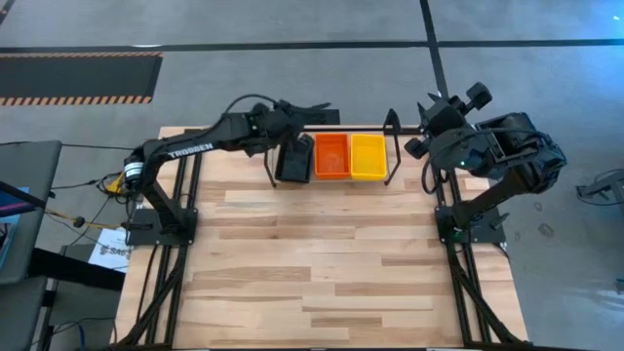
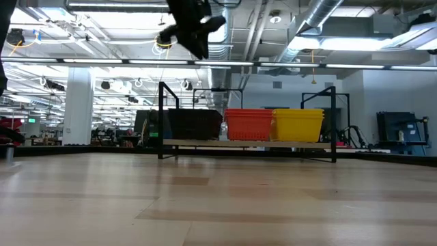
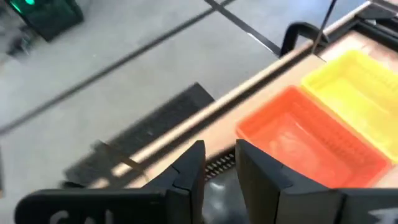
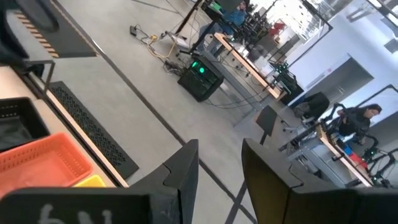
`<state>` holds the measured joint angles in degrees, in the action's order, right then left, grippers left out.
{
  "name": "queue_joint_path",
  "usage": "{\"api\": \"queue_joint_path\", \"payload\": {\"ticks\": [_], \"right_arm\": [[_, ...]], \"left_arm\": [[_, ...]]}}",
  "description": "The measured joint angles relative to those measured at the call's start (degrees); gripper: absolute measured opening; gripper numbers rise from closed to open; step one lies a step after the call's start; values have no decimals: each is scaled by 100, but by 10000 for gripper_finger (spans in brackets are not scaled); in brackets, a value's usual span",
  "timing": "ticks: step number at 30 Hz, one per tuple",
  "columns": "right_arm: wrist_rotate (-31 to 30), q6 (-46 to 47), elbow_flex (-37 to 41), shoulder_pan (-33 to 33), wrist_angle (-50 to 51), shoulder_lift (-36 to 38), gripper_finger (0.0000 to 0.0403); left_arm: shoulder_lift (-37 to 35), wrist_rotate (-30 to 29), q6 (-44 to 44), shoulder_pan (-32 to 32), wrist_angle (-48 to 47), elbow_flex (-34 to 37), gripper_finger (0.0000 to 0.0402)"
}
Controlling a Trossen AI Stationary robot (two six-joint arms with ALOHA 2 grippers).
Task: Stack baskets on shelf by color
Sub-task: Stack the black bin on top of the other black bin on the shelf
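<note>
Three baskets rest by their bottoms side by side on the shelf [image 2: 205,143] at the table's far edge: a black basket [image 1: 292,162] on the left, an orange basket [image 1: 331,156] in the middle and a yellow basket [image 1: 369,156] on the right. In the low view each colour, such as the orange [image 2: 248,124], looks like a nested stack. My left gripper [image 1: 291,126] hangs high above the black basket's far side, nearly closed, with nothing between its fingers [image 3: 219,146]. Off the table's far right, my right gripper [image 1: 434,105] waits raised and open [image 4: 219,143].
Bare wooden tabletop [image 1: 331,253] stretches from the shelf to the near edge. Black tube frames [image 1: 180,224] edge the table's left and right sides. A dark floor grate [image 3: 143,130] lies beyond the far edge. A person [image 4: 364,115] sits far off in the room.
</note>
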<state>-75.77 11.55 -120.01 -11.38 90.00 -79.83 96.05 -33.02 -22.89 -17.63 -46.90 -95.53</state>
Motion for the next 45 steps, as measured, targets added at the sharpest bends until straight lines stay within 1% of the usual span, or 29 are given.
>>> {"api": "queue_joint_path", "payload": {"ticks": [4,7,9,10,13,14,16,18,20,22,24,27,29,33,37,39,41,45], "right_arm": [[254,127,0,214,0,-9,145],[795,257,39,553,-19,-6,135],[1278,254,206,842,-94,-2,113],[1488,235,335,987,-193,-6,96],[2105,-13,799,1413,-798,-13,29],[2317,-192,1001,1525,-1142,-9,16],[2840,-635,1402,1707,-2000,-13,14],[3408,-1205,1793,1816,-3026,-27,27],[3770,-1740,2015,1807,-3940,-107,40],[4148,-1998,2048,1772,-4392,-182,45],[4462,-2042,2031,1785,-4934,-300,44],[5010,-2060,2035,2003,-5262,-555,39],[5519,-2056,2036,2257,-5340,-817,35],[6440,-1702,2037,2752,-5470,-1443,27],[7916,-1333,1848,3281,-5594,-2090,20],[8492,-1306,1647,3462,-5701,-2392,16],[8758,-1308,1408,3603,-5682,-2667,15],[8785,-1714,815,3666,-5453,-3194,26]], "left_arm": [[0,-293,212,32,-777,-520,69],[0,-833,167,86,-1669,-831,55],[-4,-1103,5,113,-2282,-1015,42],[-4,-1129,-81,114,-2593,-1082,34],[-2,-1122,-378,114,-3491,-1243,8],[-5,-1132,-497,113,-3759,-1259,4],[-1,-1177,-722,111,-4274,-1259,5],[-10,-1269,-792,111,-4295,-1202,5],[-104,-1136,-550,111,-4254,-1123,2],[-160,-1174,-465,111,-4268,-1139,1],[-216,-1191,-409,62,-4306,-1130,1],[-366,-1146,-236,4,-4309,-1117,0],[-493,-1117,-203,-41,-4314,-1117,0],[-737,-1030,-176,-39,-4313,-1117,0],[-985,-955,-16,-37,-4313,-1117,0],[-1080,-908,120,-37,-4313,-1117,0],[-1175,-874,257,-37,-4313,-1117,0],[-1331,-882,365,-37,-4312,-1117,0]]}}
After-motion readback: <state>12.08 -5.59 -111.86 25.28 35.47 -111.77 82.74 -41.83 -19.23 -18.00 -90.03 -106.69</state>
